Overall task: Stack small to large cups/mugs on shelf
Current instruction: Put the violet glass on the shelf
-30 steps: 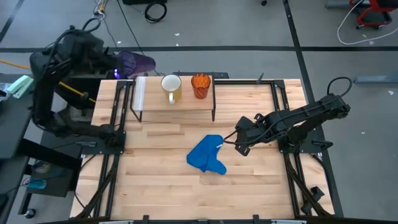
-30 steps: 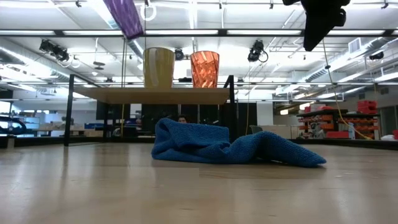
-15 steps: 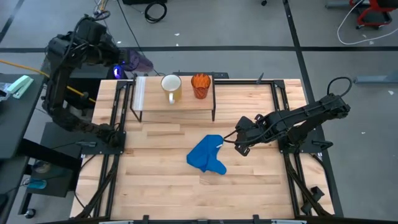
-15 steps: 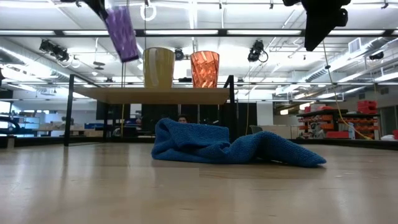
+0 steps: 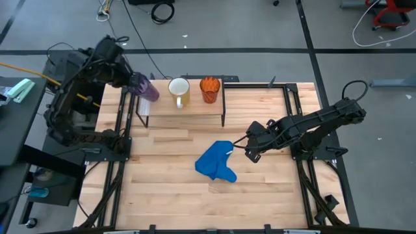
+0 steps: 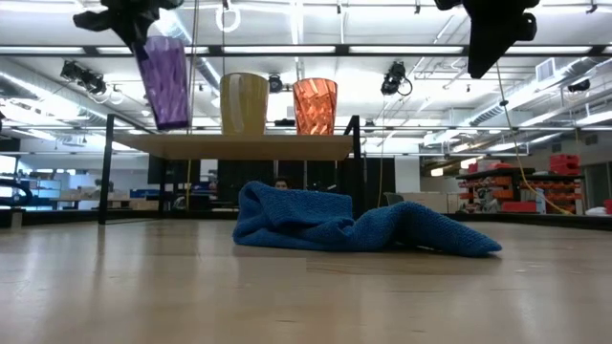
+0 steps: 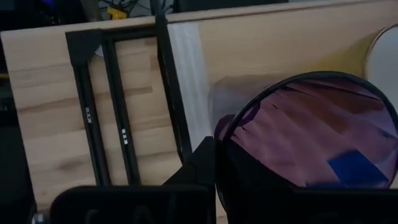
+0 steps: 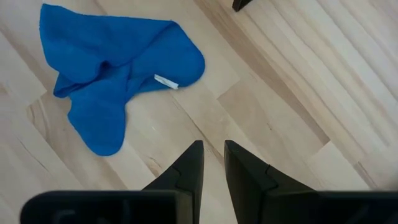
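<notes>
The purple tumbler [image 5: 145,88] [image 6: 164,81] stands upright in my left gripper [image 6: 134,19], over the white-strip end [image 7: 189,74] of the shelf [image 5: 195,105] [image 6: 239,145]. Its base is close above the board. The left wrist view looks down into its mouth [image 7: 311,137]. The yellow mug [image 5: 179,91] [image 6: 244,102] and the orange cup [image 5: 209,88] [image 6: 315,105] stand side by side on the shelf. My right gripper [image 5: 249,151] [image 8: 213,162] is slightly open, held above the table to the right of the blue cloth. My left gripper holds the purple tumbler by its rim [image 7: 224,134], coming from above and pointing down. One finger [image 7: 202,168] shows outside the wall; the other shows inside the mouth. The tumbler hangs upright below the fingers. Whether its base touches the shelf, I cannot tell.
A crumpled blue cloth [image 5: 216,161] [image 6: 354,227] [image 8: 118,68] lies on the tabletop in front of the shelf. Black frame rails [image 5: 121,114] run along the table's left and right sides. Bare wood shows near the table's front edge.
My left gripper has come from beyond the table's far left corner toward the shelf and down. The purple tumbler, held at a tilt a second ago, has turned upright and now sits over the shelf's left end beside the yellow mug.
</notes>
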Tool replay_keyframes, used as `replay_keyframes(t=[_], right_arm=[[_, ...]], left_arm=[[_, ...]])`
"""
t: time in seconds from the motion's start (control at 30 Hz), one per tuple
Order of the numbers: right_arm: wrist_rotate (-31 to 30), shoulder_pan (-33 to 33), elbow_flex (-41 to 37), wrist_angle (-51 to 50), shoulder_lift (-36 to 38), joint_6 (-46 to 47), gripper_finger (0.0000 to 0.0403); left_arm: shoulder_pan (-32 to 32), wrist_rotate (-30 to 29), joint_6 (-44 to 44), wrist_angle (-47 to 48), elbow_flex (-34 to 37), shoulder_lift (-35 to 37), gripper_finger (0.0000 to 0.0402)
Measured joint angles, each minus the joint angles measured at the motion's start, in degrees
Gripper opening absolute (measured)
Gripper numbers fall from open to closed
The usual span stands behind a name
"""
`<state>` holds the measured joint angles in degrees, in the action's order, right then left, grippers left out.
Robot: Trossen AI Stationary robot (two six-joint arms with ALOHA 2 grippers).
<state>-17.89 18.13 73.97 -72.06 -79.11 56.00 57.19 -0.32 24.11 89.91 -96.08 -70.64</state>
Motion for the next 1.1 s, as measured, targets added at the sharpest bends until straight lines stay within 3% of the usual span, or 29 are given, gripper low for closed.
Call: replay_keyframes(t=[0.33, 1.1], right_arm=[[0.0, 0.0, 0.0, 0.2, 0.0, 1.0, 0.0071], [0.0, 0.0, 0.0, 0.2, 0.0, 1.5, 0.0071]], left_arm=[[-1.5, -3.5, -1.5, 0.0, 0.9, -0.6, 0.0011], [-5.1, -1.4, -2.6, -0.4, 0.6, -5.7, 0.0014]])
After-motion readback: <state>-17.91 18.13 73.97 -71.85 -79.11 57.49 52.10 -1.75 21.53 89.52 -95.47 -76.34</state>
